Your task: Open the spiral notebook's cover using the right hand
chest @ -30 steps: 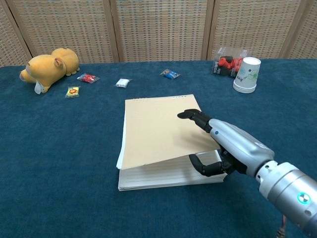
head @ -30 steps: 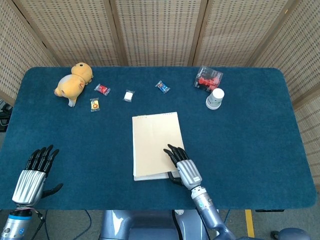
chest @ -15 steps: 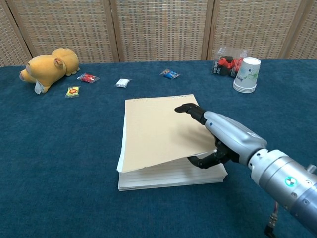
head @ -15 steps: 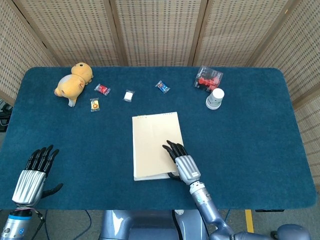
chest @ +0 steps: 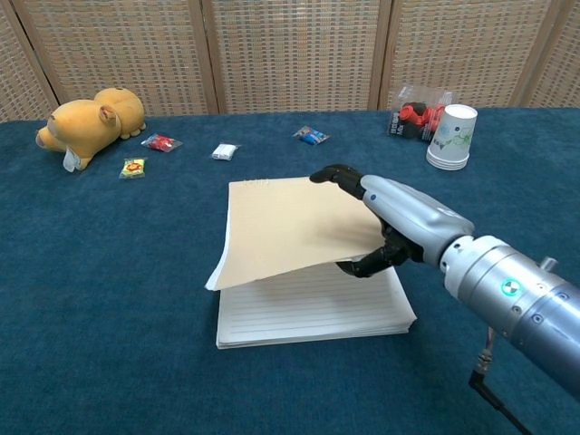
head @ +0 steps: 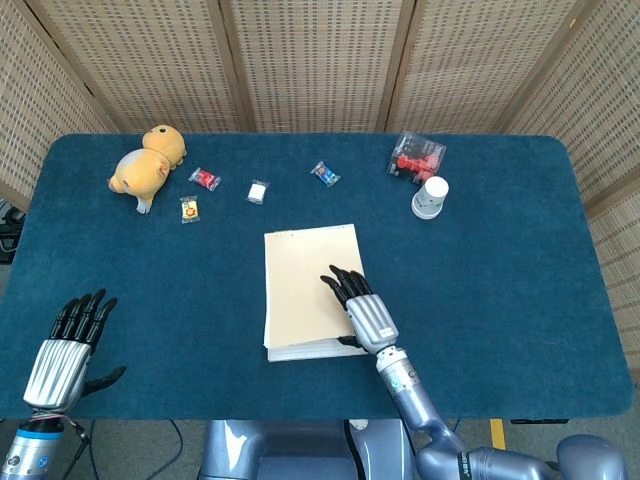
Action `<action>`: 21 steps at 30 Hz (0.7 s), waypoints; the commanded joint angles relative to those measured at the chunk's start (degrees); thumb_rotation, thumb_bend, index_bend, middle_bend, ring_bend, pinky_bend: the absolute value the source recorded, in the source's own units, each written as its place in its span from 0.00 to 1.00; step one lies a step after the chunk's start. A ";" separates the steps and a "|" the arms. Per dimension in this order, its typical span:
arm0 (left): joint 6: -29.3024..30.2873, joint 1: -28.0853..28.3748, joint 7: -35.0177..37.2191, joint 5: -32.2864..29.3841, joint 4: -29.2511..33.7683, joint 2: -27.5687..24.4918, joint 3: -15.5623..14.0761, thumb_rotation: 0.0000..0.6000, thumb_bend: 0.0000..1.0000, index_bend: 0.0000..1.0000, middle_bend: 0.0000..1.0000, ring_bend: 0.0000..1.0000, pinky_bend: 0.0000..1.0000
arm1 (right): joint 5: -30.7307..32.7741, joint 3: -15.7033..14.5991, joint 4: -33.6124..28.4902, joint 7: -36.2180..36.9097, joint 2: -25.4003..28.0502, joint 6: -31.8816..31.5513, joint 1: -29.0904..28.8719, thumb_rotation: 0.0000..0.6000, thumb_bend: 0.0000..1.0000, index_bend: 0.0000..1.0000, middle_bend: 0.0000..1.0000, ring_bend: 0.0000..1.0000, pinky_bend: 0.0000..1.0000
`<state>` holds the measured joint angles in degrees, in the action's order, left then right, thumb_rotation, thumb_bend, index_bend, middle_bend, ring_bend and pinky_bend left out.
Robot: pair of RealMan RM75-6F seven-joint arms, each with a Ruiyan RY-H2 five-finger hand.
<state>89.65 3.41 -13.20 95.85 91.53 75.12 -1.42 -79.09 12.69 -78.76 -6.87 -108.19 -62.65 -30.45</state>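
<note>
Blue table point(head: 500, 300): notebook point(head: 300, 345), toy point(head: 145, 165), perhaps sweets point(head: 258, 191).

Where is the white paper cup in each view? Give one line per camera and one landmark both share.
Head view: the white paper cup stands right of centre on the far half of the table, just below the clear pack of red items.
Chest view: the cup is upper right, right of that pack.
Shared landmark: that pack.
</note>
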 commanded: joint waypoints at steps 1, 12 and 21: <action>0.02 -0.02 0.06 -0.02 -0.01 -0.01 0.00 1.00 0.00 0.00 0.00 0.00 0.05 | 0.05 0.38 0.00 -0.75 -0.41 0.10 -0.73 1.00 0.55 0.19 0.00 0.00 0.00; -0.25 0.03 0.26 0.04 -0.12 0.03 -0.20 1.00 0.00 0.00 0.00 0.00 0.05 | -0.38 2.27 2.73 -2.67 -2.66 -1.90 -2.91 1.00 0.64 0.54 0.30 0.19 0.32; -0.07 -0.01 0.39 0.07 -0.02 0.10 -0.14 1.00 0.00 0.00 0.00 0.00 0.05 | 0.18 3.20 3.32 -3.01 -1.99 -2.95 -3.53 1.00 0.74 0.62 0.39 0.28 0.43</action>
<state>89.59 3.40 -12.83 95.94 91.50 75.22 -1.57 -78.86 15.84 -75.38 -9.89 -110.32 -65.43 -33.95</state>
